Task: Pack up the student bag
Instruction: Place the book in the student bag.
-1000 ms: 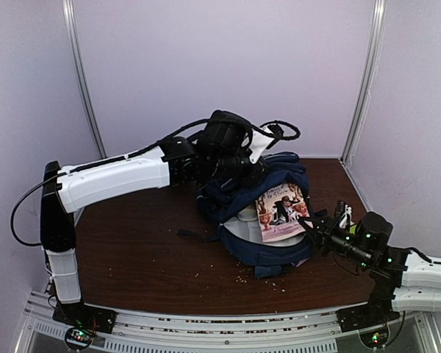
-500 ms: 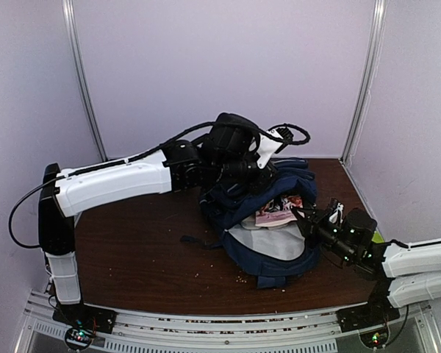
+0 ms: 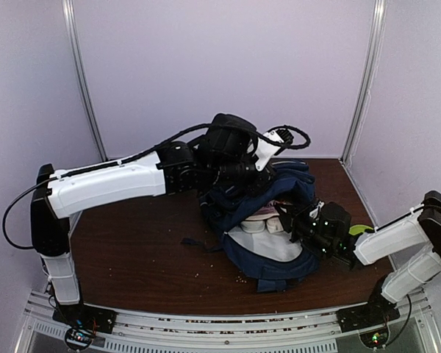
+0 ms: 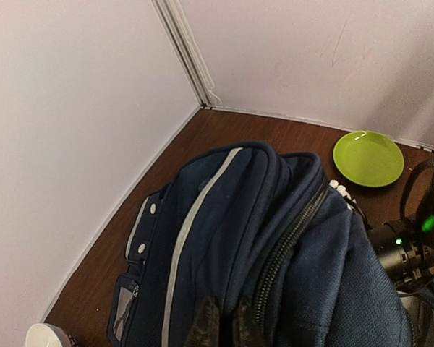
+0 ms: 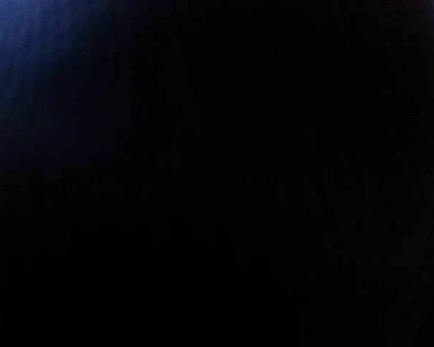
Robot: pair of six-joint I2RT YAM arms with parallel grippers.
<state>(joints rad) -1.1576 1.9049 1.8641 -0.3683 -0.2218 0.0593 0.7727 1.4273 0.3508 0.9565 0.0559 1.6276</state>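
Bag: the navy student bag (image 3: pixel 268 220) lies on the bench (image 3: pixel 132 243) toward the back right corner, its mouth facing the arms and its grey lining showing.
Left arm: the left fingers (image 4: pixel 205 325) are closed on a fold of the bag's upper fabric beside the zip, holding the top panel up so the mouth gapes.
What changed: a second ago an illustrated book was held tilted up, in full view at the opening. Now only a pinkish sliver of the book (image 3: pixel 270 212) shows under the raised flap.
Right arm: it has swung forward and its right fingers (image 3: pixel 290 220) have gone into the mouth. They are closed, but the wrist view is black, so whether they pinch the book cannot be told.
Nearby: a green plate (image 4: pixel 367 157) sits on the bench just beyond the bag.
Meaning: the book looks nearly packed. It probably needs a last push or release before the right arm can back out.
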